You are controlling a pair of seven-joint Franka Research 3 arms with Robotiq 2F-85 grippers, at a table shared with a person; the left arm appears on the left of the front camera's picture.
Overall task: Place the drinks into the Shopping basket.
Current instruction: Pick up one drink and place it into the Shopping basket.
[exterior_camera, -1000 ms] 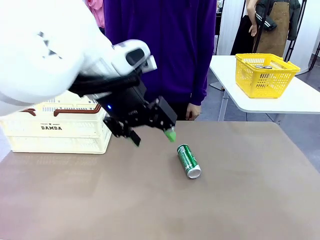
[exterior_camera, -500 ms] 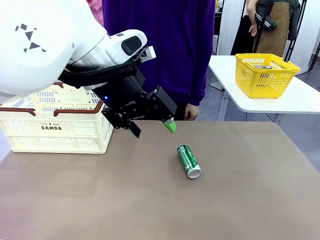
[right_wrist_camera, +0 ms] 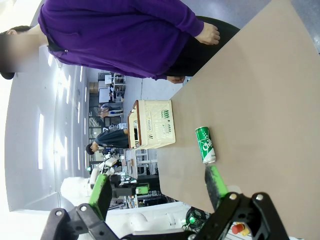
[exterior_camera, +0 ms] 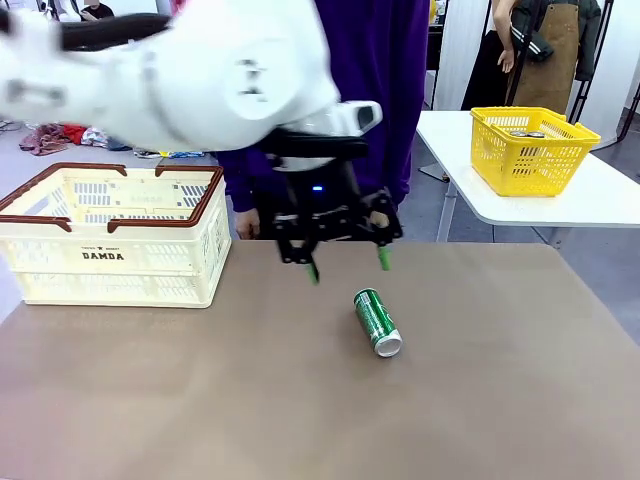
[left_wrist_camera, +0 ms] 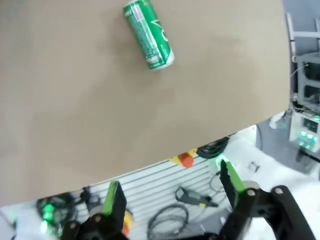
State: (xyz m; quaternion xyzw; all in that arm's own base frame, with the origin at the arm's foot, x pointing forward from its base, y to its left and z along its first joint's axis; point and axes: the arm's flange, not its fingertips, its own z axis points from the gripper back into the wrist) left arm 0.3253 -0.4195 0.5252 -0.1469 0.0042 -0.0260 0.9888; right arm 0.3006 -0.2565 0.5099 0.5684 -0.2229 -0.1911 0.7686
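Hovering left gripper [exterior_camera: 348, 267], spread, near green can [exterior_camera: 377, 321] — right gripper [right_wrist_camera: 157, 181] spread; yellow basket [exterior_camera: 530, 160] well apart.

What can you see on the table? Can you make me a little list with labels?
drink: one green can, lying on its side on the table
Shopping basket: cream, at the table's left end, apart from the can
left gripper: open, empty, hovering just beyond the can
right gripper: open, empty
person: purple top, standing at the far side
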